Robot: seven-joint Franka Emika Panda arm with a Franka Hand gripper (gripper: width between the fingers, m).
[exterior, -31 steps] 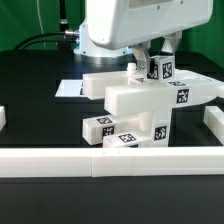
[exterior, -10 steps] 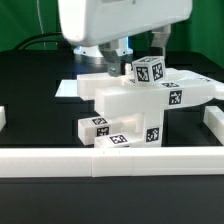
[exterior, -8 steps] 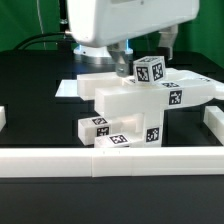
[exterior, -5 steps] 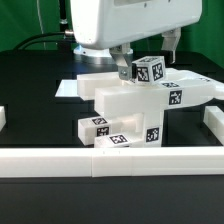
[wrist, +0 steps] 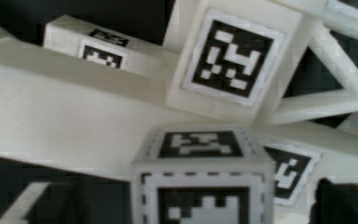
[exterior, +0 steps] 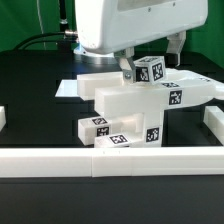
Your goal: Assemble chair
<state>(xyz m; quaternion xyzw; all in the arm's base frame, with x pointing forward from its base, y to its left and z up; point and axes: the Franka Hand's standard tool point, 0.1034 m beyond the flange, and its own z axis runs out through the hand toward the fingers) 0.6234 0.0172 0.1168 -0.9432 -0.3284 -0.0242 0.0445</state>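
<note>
The chair's white tagged parts stand joined at the table's middle: a blocky seat with a cross-braced frame at the exterior view's right. My gripper is open around a small square nut, which rests slightly tilted on top of the seat. In the wrist view the nut fills the space between the jaws of the gripper, with the frame's tag beyond it. Two legs lie in front of the seat.
A long low white rail runs along the front, with short rail ends at the exterior view's left and right. The marker board lies flat behind the chair parts. Black cables trail at the back left.
Since three seconds ago the hand has opened around the nut. Over the last second the hand shifted slightly to the exterior view's right.
</note>
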